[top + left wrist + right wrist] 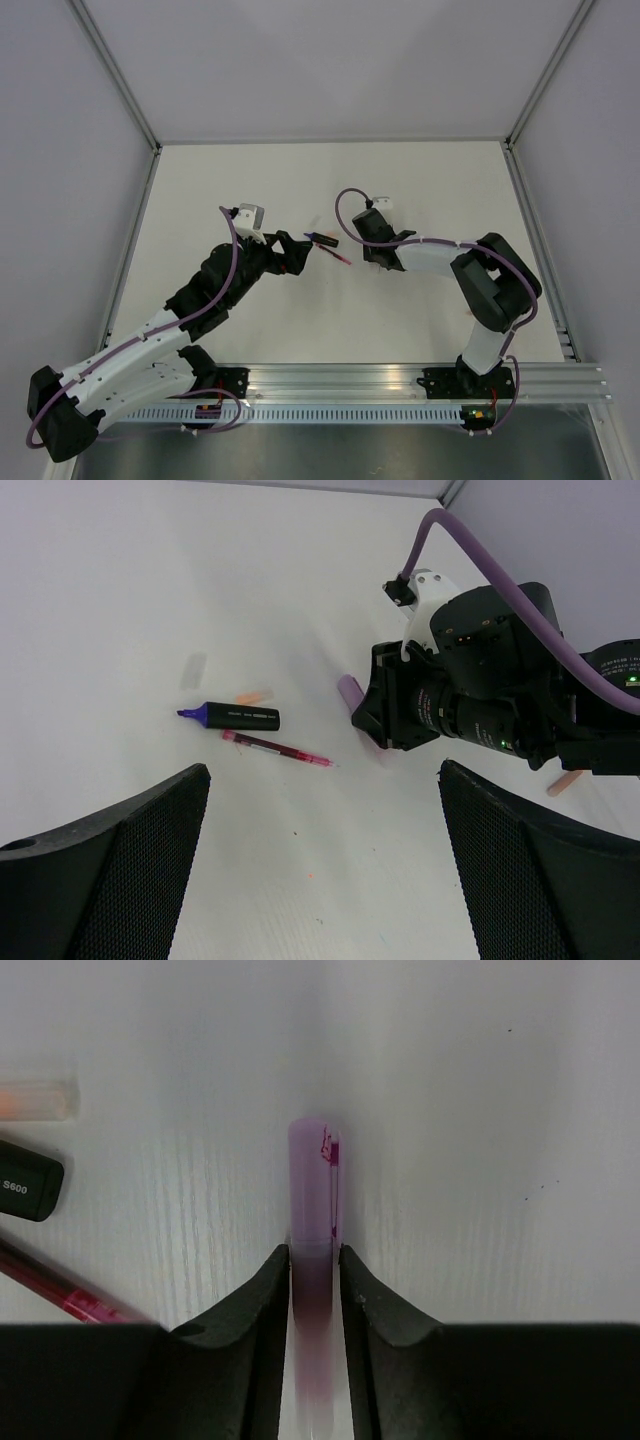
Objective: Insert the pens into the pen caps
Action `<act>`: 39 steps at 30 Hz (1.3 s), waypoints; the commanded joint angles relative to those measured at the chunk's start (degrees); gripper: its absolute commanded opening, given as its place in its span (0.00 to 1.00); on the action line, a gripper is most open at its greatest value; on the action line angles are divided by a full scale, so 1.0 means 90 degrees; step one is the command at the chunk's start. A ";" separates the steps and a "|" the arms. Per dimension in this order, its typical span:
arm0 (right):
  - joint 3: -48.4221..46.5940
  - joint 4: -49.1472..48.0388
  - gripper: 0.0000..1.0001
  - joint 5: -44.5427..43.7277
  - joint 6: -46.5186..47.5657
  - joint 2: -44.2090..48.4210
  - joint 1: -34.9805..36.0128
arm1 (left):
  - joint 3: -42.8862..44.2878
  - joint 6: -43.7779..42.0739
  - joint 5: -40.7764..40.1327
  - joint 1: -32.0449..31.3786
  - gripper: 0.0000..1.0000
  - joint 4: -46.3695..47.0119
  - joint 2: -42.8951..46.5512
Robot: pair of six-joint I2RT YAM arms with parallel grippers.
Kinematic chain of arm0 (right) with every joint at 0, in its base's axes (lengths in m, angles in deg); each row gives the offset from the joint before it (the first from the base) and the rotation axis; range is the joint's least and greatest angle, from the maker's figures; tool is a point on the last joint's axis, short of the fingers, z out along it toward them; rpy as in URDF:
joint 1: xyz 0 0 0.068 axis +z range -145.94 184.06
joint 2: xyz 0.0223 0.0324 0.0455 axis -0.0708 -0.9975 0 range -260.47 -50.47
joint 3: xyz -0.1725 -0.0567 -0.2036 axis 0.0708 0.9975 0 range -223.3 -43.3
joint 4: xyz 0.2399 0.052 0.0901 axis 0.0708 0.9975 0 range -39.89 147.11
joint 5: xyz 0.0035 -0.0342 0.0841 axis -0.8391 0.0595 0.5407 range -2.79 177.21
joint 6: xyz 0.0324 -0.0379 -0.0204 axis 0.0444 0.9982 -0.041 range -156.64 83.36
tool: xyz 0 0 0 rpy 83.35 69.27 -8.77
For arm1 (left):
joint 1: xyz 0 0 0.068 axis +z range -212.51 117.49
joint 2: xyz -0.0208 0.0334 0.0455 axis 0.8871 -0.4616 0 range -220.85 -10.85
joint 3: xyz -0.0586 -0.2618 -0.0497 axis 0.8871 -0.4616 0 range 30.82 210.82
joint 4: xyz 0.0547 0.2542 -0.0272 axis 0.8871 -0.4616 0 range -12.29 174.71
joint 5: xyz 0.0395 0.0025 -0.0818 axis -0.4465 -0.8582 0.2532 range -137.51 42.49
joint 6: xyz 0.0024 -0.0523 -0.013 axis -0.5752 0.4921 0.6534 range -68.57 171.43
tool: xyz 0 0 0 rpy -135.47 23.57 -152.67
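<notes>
- right gripper (315,1265) is slightly open around the light purple cap (313,1190)
- cap's probably light, slick hard plastic, so it could twist in the grip
- left gripper (322,875) gapes empty above the navy pen (240,716) and pink-red pen (280,748), which lie just beside each other on the table (150,580); I'd grab mid-barrel
</notes>
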 commanded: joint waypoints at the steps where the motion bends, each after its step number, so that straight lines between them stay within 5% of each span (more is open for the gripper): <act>1: -0.0243 0.0069 0.32 -0.0169 0.0053 -0.0137 -0.0019 | -0.0008 -0.0219 -0.0147 -0.0030 1.00 0.0225 0.0001; 20: 0.0088 0.0186 0.46 -0.0160 0.0063 0.1112 -0.0019 | -0.0047 -0.0199 -0.0137 -0.0030 1.00 0.0225 0.0098; 26: 0.0255 0.0029 0.45 0.1225 0.0552 0.1758 -0.0019 | -0.0066 -0.0190 -0.0196 -0.0030 1.00 0.0196 0.0205; 32: -0.0379 0.1219 0.45 -0.0158 -0.0463 0.1797 -0.0097 | -0.0271 -0.0141 -0.0225 -0.0040 1.00 0.0430 0.0352; 39: -0.0975 0.3483 0.47 -0.0979 -0.3215 0.2285 -0.1617 | -0.0232 -0.0141 -0.0245 -0.0030 1.00 0.0401 0.0274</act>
